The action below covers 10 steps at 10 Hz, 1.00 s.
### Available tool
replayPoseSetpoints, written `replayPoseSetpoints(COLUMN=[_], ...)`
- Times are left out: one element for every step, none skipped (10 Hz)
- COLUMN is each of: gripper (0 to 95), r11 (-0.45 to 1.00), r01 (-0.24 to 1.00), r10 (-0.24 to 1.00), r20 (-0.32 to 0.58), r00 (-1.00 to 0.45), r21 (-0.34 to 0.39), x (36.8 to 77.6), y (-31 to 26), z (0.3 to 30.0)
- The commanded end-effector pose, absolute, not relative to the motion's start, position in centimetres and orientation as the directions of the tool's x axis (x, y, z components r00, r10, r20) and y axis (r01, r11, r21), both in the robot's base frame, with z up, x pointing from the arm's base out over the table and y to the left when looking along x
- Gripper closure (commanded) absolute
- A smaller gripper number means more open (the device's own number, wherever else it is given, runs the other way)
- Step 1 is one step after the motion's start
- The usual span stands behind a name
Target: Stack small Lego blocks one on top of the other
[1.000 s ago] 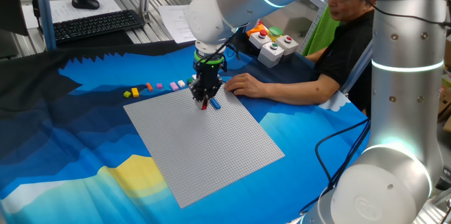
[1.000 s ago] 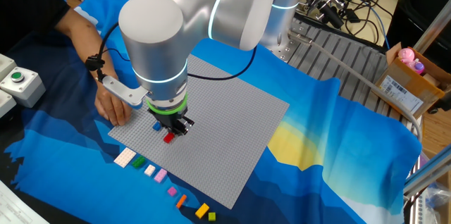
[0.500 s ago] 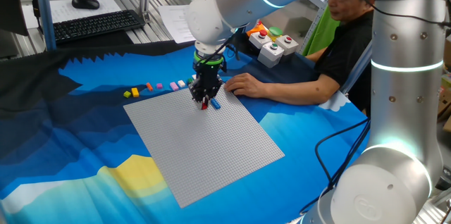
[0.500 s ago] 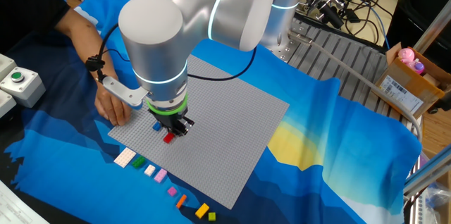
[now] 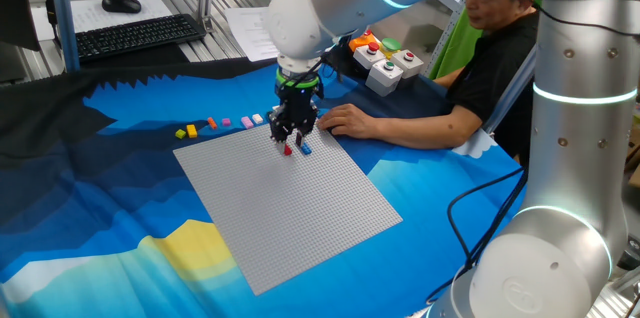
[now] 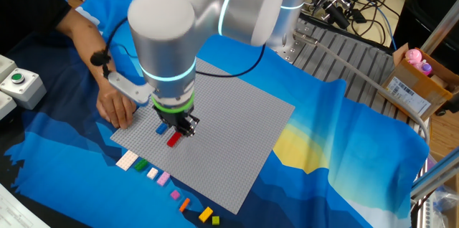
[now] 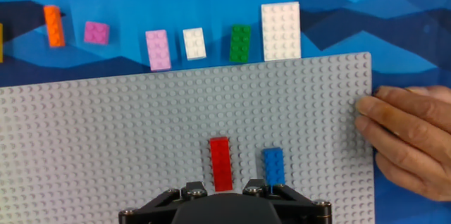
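A red brick [image 7: 221, 164] and a shorter blue brick [image 7: 273, 166] sit side by side on the grey baseplate [image 7: 106, 132]. My gripper [image 5: 292, 137] hangs open just above the red brick [image 5: 287, 149], with the blue brick [image 5: 306, 148] to its right. In the other fixed view the gripper [image 6: 186, 125] is above the red brick [image 6: 173, 140]. Beyond the plate's far edge lie loose bricks: orange [image 7: 53, 25], pink [image 7: 96, 32], long pink [image 7: 158, 48], white [image 7: 194, 43], green [image 7: 240, 43] and a larger white one [image 7: 280, 31].
A person's hand [image 7: 409, 139] rests on the plate's right edge, close to the blue brick; it also shows in both fixed views [image 5: 345, 118]. Button boxes [image 5: 385, 68] and a keyboard [image 5: 135, 36] stand behind. A blue cloth [image 6: 344, 142] covers the table.
My gripper has lifted a little off the red brick, which stays on the baseplate. The other bricks and the person's hand have not moved.
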State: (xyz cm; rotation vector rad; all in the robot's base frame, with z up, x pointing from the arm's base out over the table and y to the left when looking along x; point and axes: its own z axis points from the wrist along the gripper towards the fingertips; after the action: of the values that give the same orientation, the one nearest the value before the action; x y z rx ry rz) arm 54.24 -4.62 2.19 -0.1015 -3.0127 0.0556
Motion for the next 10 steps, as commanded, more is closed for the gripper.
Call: replayPoseSetpoints(gripper=[95.0, 95.0, 95.0, 95.0, 95.0, 95.0, 95.0, 95.0, 95.0, 95.0], r11=[0.997, 0.997, 0.997, 0.997, 0.996, 0.996, 0.996, 0.996, 0.996, 0.997], r01=[0.068, 0.069, 0.071, 0.071, 0.073, 0.074, 0.076, 0.075, 0.074, 0.074], r10=[0.072, 0.073, 0.075, 0.076, 0.077, 0.079, 0.081, 0.08, 0.079, 0.078], r20=[0.123, 0.122, 0.121, 0.122, 0.123, 0.123, 0.124, 0.125, 0.125, 0.123], r00=[-0.99, -0.99, -0.99, -0.99, -0.989, -0.989, -0.989, -0.989, -0.989, -0.989], r21=[-0.04, -0.04, -0.041, -0.041, -0.043, -0.043, -0.045, -0.044, -0.042, -0.038], x=[54.4, 54.4, 54.5, 54.6, 54.8, 54.9, 55.0, 55.1, 55.2, 55.4], y=[-4.5, -4.5, -4.5, -4.5, -4.5, -4.5, -4.5, -4.5, -4.5, -4.5], z=[2.1, 2.1, 2.3, 2.5, 2.6, 2.6, 2.6, 2.3, 1.9, 1.2])
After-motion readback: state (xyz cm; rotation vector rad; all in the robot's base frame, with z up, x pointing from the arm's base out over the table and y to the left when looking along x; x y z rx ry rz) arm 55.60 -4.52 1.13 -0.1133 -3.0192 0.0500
